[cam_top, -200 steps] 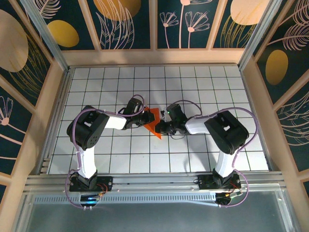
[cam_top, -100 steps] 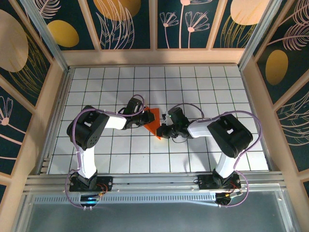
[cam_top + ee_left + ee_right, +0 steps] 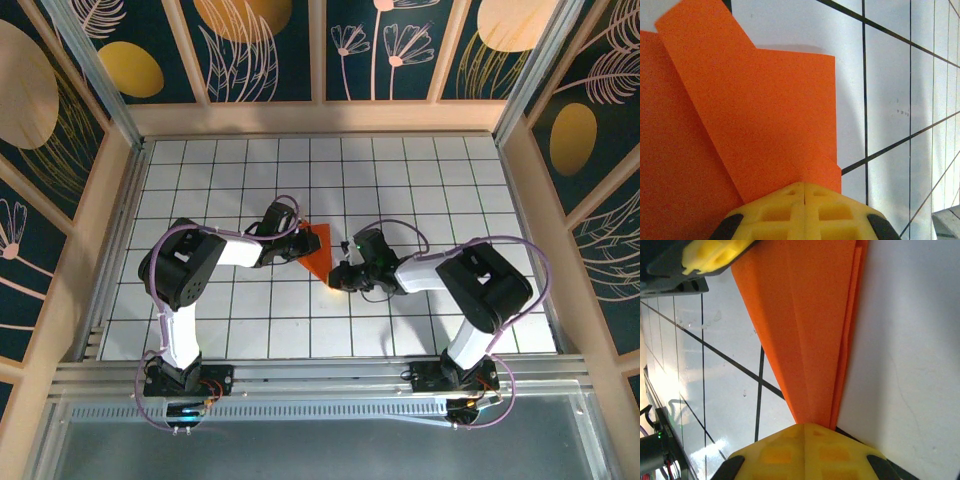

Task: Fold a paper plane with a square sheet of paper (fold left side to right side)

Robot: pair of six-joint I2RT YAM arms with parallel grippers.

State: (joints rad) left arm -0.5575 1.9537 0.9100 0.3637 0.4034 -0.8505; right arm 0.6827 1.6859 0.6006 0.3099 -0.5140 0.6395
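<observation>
The square sheet of paper [image 3: 318, 246] lies on the grid table as a creased orange wedge, its point toward the near side. My left gripper [image 3: 298, 247] rests on the wedge's left part. In the left wrist view its yellow fingertips [image 3: 804, 187] are shut, pressing down on layered orange flaps [image 3: 765, 110]. My right gripper [image 3: 334, 279] sits at the wedge's near point. From the right wrist its shut yellow tips [image 3: 805, 426] cover the narrow end of the paper [image 3: 810, 315], and the left gripper's yellow finger [image 3: 715, 252] shows at the far end.
The white grid table [image 3: 440, 180] is boxed in by wooden walls [image 3: 530, 200] on three sides. A metal rail [image 3: 320, 375] with both arm bases runs along the near edge. Cables loop off both forearms.
My right gripper has slid toward the near side along the wedge's right edge to its point, and its elbow has swung right. The left arm and the paper have stayed put.
</observation>
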